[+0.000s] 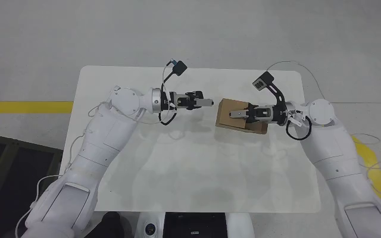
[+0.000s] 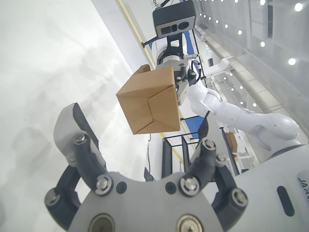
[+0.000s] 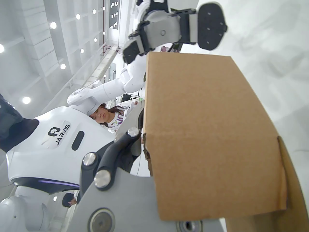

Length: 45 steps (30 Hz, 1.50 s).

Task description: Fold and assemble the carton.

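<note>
The brown carton (image 1: 237,121) hangs high above the white table (image 1: 178,178), right of its middle. Its folded end (image 2: 150,108) faces my left gripper, and a loose flap (image 3: 291,182) sticks out at the other end. My right gripper (image 1: 241,112) is shut on the carton's top wall; one finger (image 3: 135,121) shows beside the cardboard while the other is hidden by it. My left gripper (image 1: 206,102) floats a short way left of the carton, open and holding nothing, with its pads (image 3: 211,28) spread toward the box.
The table's rounded edge (image 1: 80,77) lies at the far left. A yellow floor line (image 1: 36,107) runs beside the table. Bare table surface lies in front of both arms.
</note>
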Each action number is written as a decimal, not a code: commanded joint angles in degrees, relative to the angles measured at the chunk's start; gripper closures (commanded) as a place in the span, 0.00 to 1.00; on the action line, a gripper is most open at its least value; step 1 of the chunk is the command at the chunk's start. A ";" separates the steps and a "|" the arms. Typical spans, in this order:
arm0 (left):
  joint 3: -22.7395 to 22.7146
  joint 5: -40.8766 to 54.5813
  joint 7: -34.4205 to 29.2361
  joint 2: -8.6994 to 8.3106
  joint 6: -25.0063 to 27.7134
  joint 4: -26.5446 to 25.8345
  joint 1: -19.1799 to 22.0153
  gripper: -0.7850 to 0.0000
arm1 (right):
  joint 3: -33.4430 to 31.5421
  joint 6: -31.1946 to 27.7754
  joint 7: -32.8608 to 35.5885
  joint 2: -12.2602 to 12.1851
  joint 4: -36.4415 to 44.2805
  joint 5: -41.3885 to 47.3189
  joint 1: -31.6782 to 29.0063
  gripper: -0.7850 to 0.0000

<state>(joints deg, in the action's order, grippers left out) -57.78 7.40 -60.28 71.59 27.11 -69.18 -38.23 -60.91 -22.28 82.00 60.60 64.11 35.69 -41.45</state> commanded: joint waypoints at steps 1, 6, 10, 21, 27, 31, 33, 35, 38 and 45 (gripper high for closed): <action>-1.02 -5.08 2.26 -0.57 1.37 -2.55 -1.34 0.00 | 1.36 -0.32 -0.32 0.39 -2.37 -1.64 1.12 1.00; -3.50 -17.66 8.30 -1.89 4.54 -8.51 -5.23 0.00 | 4.86 -1.04 -1.47 1.74 -7.69 -4.49 4.15 1.00; -6.06 -28.60 14.44 -2.92 7.15 -13.40 -8.82 0.00 | 7.20 -1.66 -1.66 2.98 -10.51 -4.02 5.81 1.00; -10.30 -52.42 26.37 -4.79 8.41 -18.38 -16.49 0.00 | 13.11 -2.01 -2.01 6.44 -16.77 -2.43 9.24 1.00; -10.94 -53.27 27.10 -5.02 8.56 -18.55 -17.19 0.00 | 15.43 -3.24 -3.25 8.20 -19.40 -2.20 10.60 1.00; -10.94 -53.27 27.10 -5.02 8.56 -18.55 -17.19 0.00 | 16.03 -5.59 -5.59 8.77 -20.51 -4.10 11.55 1.00; -10.94 -53.27 27.10 -5.02 8.56 -18.55 -17.19 0.00 | 16.03 -5.59 -5.59 8.77 -20.51 -4.10 11.55 1.00; -10.94 -53.27 27.10 -5.02 8.56 -18.55 -17.19 0.00 | 16.03 -5.59 -5.59 8.77 -20.51 -4.10 11.55 1.00; -10.94 -53.27 27.10 -5.02 8.56 -18.55 -17.19 0.00 | 16.03 -5.59 -5.59 8.77 -20.51 -4.10 11.55 1.00; -10.44 -55.87 27.51 -5.09 7.77 -18.97 -17.36 0.00 | 16.06 -4.83 -7.11 8.76 -19.71 -4.58 10.71 1.00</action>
<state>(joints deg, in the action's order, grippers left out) -68.40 -47.29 -32.95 66.53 34.90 -88.05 -55.72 -44.88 -27.64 76.09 69.36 43.86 31.45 -30.16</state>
